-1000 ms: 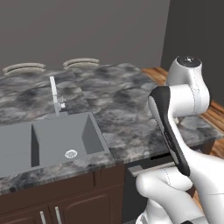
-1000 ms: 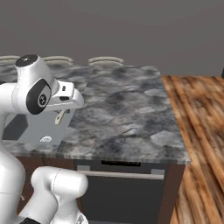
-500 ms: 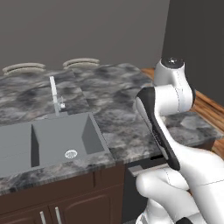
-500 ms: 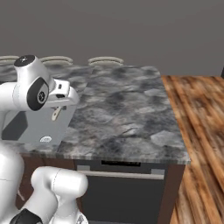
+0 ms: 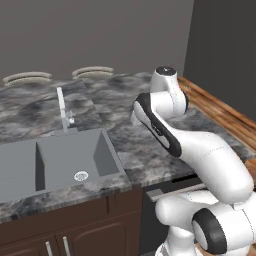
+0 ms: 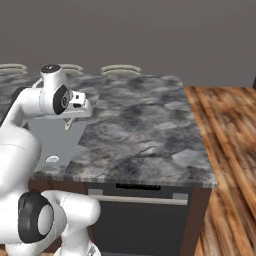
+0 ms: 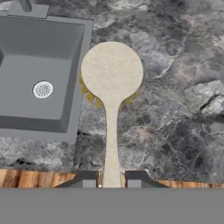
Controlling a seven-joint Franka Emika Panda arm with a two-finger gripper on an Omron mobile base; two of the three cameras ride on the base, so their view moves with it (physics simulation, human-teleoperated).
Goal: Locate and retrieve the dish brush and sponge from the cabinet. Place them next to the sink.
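Note:
The dish brush [image 7: 111, 72], with its round cream head and tan handle, hangs over the marbled counter [image 7: 175, 109] just right of the sink's [image 7: 43, 57] rim. My gripper [image 7: 111, 180] is shut on the end of its handle. In the right base view the gripper [image 6: 70, 122] points down beside the sink [image 6: 52, 137]. From the left base view I see the grey double-basin sink [image 5: 60, 155] and its slim faucet [image 5: 61, 107], with the arm bent over the counter to their right. The sponge is out of view.
Oval stool seats show behind the counter. The counter ends at the right, with wooden floor [image 6: 230, 150] beyond it. A dark dishwasher front [image 6: 140, 210] sits under the counter edge.
The arm has swung left, bringing the hand and the held brush closer to the sink's right rim.

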